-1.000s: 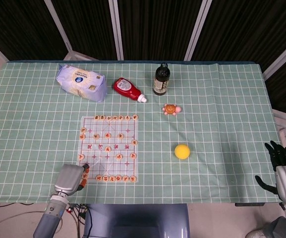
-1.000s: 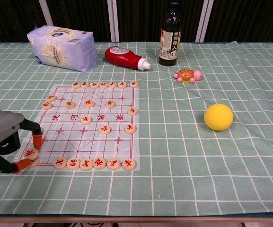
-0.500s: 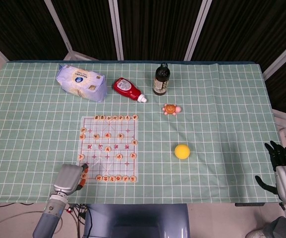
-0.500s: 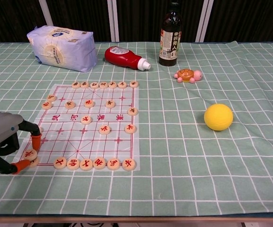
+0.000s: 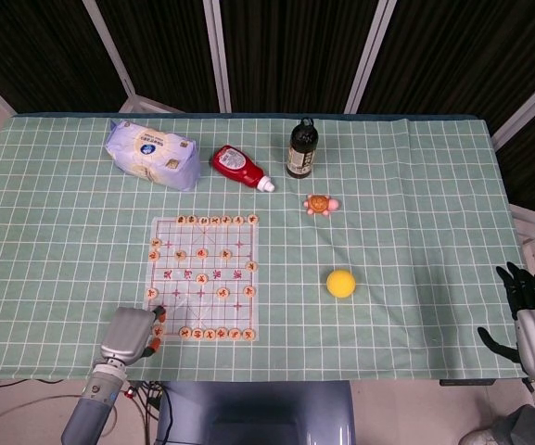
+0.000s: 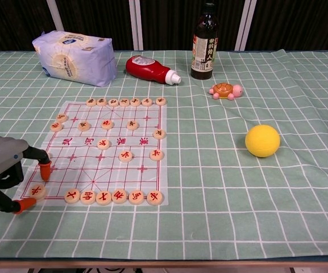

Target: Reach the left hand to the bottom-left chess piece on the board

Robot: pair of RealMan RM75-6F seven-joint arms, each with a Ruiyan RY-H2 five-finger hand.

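At the board's 7 o'clock corner: the bottom-left chess piece (image 6: pixel 37 190) lay between two orange fingertips (image 6: pixel 45 168) of the left hand (image 6: pixel 1 170) (contact unclear).
Left hand: fingers apart, holding nothing.
Right hand (image 5: pixel 533 320): off the table's 4 o'clock edge, fingers spread.
Board (image 6: pixel 142 168): carried wooden discs.
Containers: dark bottle (image 6: pixel 204 41) upright, red bottle (image 6: pixel 150 69) lying capped; contents hidden.
Nearby: yellow ball (image 6: pixel 262 140) at 3 o'clock.

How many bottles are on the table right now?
2, both at the far side: the red ketchup bottle lying on its side, and the dark sauce bottle standing upright to its right. None looks hidden.
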